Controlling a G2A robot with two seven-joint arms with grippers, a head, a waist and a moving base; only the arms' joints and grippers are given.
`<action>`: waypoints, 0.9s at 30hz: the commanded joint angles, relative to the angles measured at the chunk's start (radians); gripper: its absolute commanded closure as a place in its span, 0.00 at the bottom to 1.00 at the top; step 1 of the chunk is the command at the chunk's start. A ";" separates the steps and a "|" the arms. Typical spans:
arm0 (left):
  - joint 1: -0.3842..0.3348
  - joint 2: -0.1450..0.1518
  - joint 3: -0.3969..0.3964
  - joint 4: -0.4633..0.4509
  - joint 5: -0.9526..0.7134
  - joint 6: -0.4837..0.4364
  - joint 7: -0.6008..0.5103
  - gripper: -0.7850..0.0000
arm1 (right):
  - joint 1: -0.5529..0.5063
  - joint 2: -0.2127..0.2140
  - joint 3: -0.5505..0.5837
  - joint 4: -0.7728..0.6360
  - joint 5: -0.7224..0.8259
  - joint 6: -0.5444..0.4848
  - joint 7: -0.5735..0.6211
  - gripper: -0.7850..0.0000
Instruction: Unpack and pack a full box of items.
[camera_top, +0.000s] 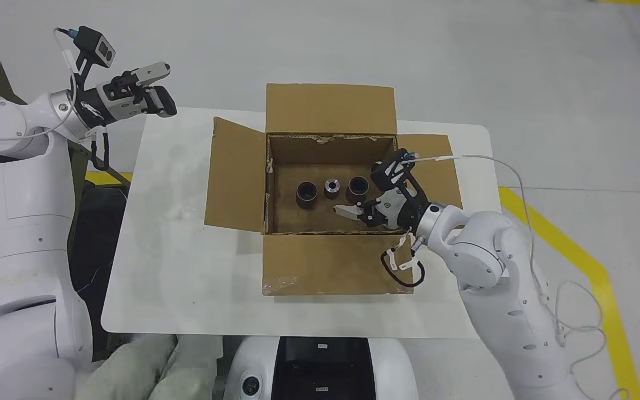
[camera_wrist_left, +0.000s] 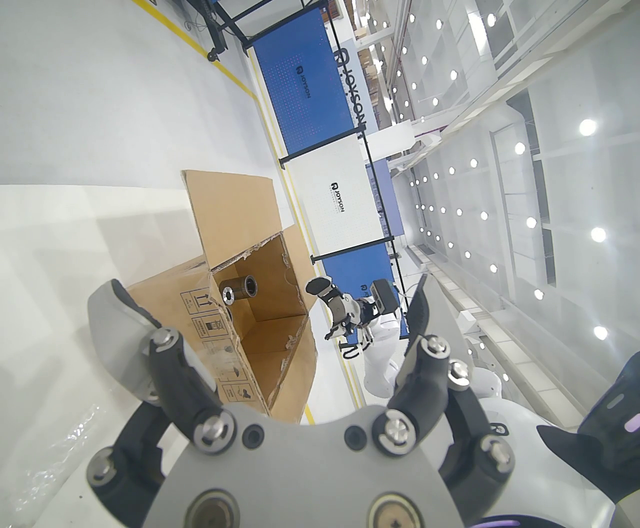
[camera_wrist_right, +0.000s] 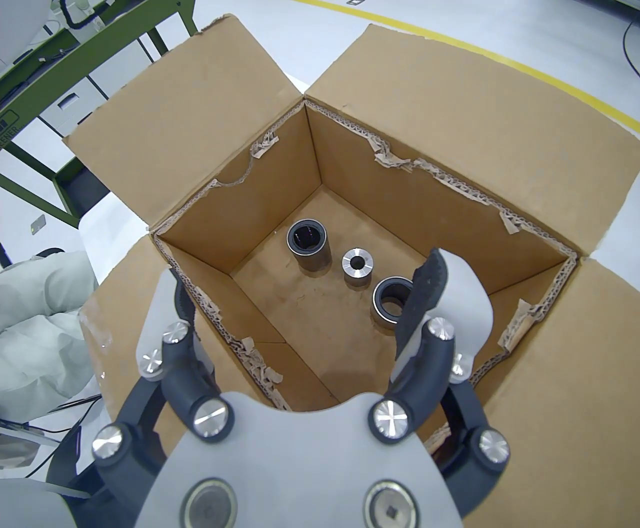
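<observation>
An open cardboard box (camera_top: 290, 258) stands mid-table with its flaps folded out. On its floor three metal cylinders stand in a row: a dark sleeve (camera_top: 307, 190) (camera_wrist_right: 308, 244), a small silver bushing (camera_top: 331, 186) (camera_wrist_right: 358, 265) and another dark sleeve (camera_top: 358, 184) (camera_wrist_right: 389, 304). My right gripper (camera_top: 366, 193) (camera_wrist_right: 305, 285) hangs open over the box's right side, above the cylinders, holding nothing. My left gripper (camera_top: 156, 86) (camera_wrist_left: 270, 305) is open and empty, raised off the table's far left corner; its view shows the box (camera_wrist_left: 250, 345) side-on with cylinders inside.
The white table (camera_top: 170, 250) has bare surface left of the box and in front of it. Box flaps (camera_top: 232, 175) lie spread to the left, back and right. A yellow floor line (camera_top: 560, 250) runs to the right of the table.
</observation>
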 joint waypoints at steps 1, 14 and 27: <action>0.000 0.000 0.000 0.000 0.000 0.000 0.000 0.00 | 0.000 0.000 0.000 0.000 0.000 0.000 0.000 0.00; 0.000 0.000 0.000 0.000 0.000 0.000 0.000 0.00 | 0.000 0.000 0.000 0.000 0.000 0.000 0.000 0.00; 0.000 0.000 0.000 0.000 0.000 0.000 0.000 0.00 | -0.016 -0.001 0.015 0.007 0.075 0.003 -0.043 0.00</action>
